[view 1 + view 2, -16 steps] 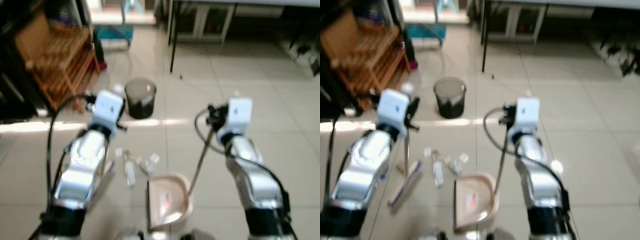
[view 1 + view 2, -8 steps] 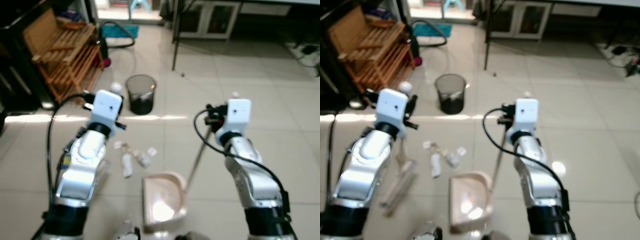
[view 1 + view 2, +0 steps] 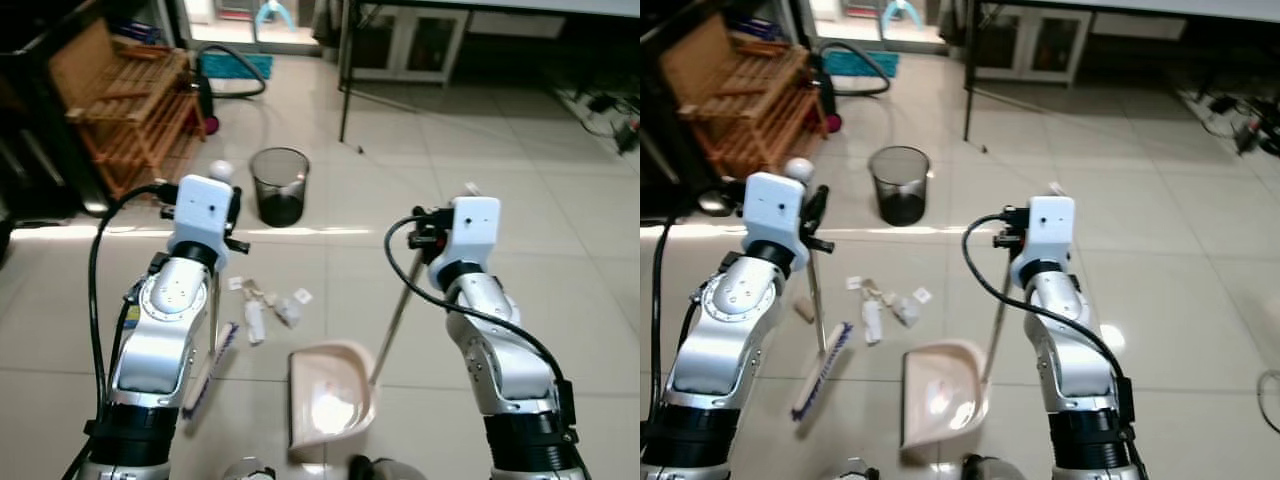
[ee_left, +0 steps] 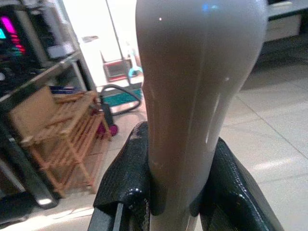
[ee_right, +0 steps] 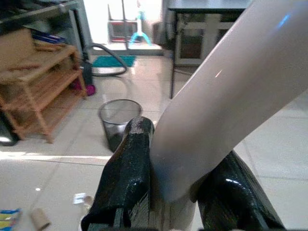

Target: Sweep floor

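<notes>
Currently:
Left gripper (image 4: 175, 187): clamped tight around broom handle (image 4: 192, 96).
Right gripper (image 5: 175, 192): clamped tight around dustpan handle (image 5: 226, 101).
Litter (image 3: 880, 305): lying between broom and dustpan.

glossy tiled floor (image 3: 560, 230), wooden rack (image 3: 120, 100) left

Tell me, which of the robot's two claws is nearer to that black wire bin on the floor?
Left. The left gripper, shut on the broom handle, sits just left of the wastebasket. The right gripper, gripping the dustpan handle, is farther off to its right.
</notes>
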`<state>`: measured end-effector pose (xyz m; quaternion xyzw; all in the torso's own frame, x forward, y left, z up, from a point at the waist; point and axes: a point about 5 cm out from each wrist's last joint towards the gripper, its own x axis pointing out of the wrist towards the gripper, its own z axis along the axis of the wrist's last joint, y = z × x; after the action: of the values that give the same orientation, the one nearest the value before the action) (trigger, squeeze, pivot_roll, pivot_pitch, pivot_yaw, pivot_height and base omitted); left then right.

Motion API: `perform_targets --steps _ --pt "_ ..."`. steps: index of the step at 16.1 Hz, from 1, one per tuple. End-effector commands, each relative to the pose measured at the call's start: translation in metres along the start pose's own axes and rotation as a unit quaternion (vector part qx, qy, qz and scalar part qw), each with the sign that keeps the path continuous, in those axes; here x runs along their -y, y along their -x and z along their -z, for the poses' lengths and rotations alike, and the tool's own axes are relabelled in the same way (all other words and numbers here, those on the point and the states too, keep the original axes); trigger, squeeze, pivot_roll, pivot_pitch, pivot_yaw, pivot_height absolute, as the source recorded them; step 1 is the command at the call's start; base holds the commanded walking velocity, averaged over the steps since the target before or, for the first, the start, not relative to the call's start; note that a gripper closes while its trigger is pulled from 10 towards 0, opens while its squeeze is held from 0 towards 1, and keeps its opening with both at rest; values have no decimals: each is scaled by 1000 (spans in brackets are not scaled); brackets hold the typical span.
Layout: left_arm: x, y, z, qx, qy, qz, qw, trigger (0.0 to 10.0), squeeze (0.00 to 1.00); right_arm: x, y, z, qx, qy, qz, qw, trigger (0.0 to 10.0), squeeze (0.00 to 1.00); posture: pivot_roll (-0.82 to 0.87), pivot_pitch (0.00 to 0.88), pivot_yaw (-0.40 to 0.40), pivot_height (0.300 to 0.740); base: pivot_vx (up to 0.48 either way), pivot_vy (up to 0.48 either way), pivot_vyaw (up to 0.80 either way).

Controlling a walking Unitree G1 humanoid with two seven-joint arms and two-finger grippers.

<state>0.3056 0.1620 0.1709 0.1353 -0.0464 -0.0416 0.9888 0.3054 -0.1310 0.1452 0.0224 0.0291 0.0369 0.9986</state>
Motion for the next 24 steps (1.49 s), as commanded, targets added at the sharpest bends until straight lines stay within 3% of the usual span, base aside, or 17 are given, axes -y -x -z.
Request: perform_targets --steps 1,7,12,24 --pt "2 -2 -11 33 -1 -2 999 10000 0 5 -2 -11 24 12 13 1000 10000 0 -29 57 -7 740 0 0 0" --pt "2 -3 -8 26 0 -4 1000 10000 0 6 -4 -9 18 0 16 1000 10000 0 -27 61 -9 740 0 0 -180" --pt "4 -7 -14 46 2 4 999 10000 0 7 -7 -13 36 25 34 998 10000 0 -24 67 -11 740 290 0 -141" --pt "0 -10 -13 53 7 -2 999 10000 0 11 -10 -16 47 3 48 998 10000 0 -27 64 -5 740 364 0 -74"
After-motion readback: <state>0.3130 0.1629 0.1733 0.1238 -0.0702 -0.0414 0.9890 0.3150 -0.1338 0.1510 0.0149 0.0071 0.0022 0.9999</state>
